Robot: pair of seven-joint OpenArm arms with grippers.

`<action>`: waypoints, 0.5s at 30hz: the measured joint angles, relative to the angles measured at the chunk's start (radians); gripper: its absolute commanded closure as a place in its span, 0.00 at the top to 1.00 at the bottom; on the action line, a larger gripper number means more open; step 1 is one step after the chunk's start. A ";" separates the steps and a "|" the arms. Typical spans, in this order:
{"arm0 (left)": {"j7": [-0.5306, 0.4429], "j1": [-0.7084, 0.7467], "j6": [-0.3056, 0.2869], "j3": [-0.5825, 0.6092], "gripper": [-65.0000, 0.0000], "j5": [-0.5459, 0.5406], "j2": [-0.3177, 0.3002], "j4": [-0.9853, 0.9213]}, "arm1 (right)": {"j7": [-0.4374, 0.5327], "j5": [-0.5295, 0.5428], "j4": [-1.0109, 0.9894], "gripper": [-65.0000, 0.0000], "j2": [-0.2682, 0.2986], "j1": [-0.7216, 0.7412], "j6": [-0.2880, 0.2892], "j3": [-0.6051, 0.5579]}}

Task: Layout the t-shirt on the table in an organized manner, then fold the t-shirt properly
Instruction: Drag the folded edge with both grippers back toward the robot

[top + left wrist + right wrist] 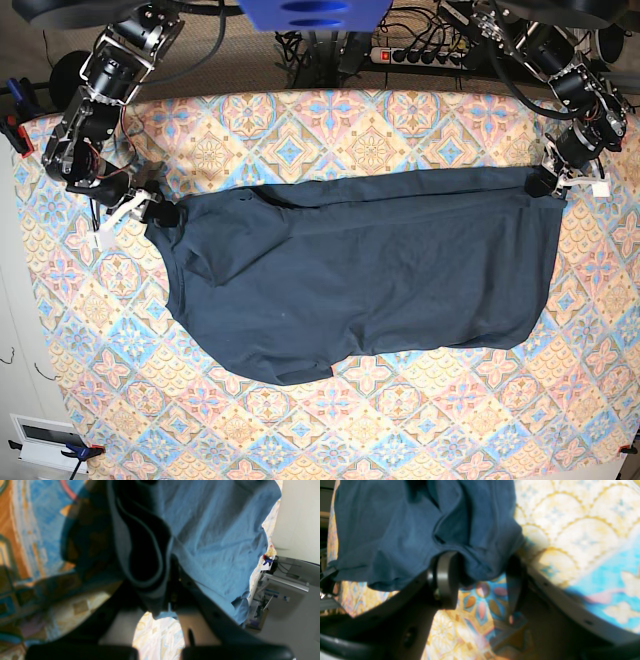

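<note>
The t-shirt [360,275] is spread across the middle of the table [330,120], stretched between the two arms. In the base view, its far left corner is placed at the right gripper [150,208], and its far right corner is placed at the left gripper [552,182]. The far edge is drawn nearly straight between both grippers. The near edge is laid toward the front, with bare table left before it and behind it.

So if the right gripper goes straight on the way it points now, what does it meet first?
The right gripper would meet the t-shirt first: its open fingers already stand around the bunched edge. Below lies the table, though depth is unclear.
</note>
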 measured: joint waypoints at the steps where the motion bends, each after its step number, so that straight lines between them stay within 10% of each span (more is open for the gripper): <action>1: 0.000 0.002 0.000 0.000 0.00 0.000 0.000 0.000 | 0.000 0.001 0.000 0.30 -0.005 0.010 0.000 0.000; 5: 0.007 0.006 0.000 0.004 0.00 0.000 -0.021 0.000 | 0.005 0.017 0.000 0.00 -0.010 0.029 0.000 0.022; 15: 0.006 0.056 -0.001 0.008 0.00 -0.012 -0.063 0.000 | -0.006 0.103 0.018 0.01 -0.001 -0.118 0.000 0.071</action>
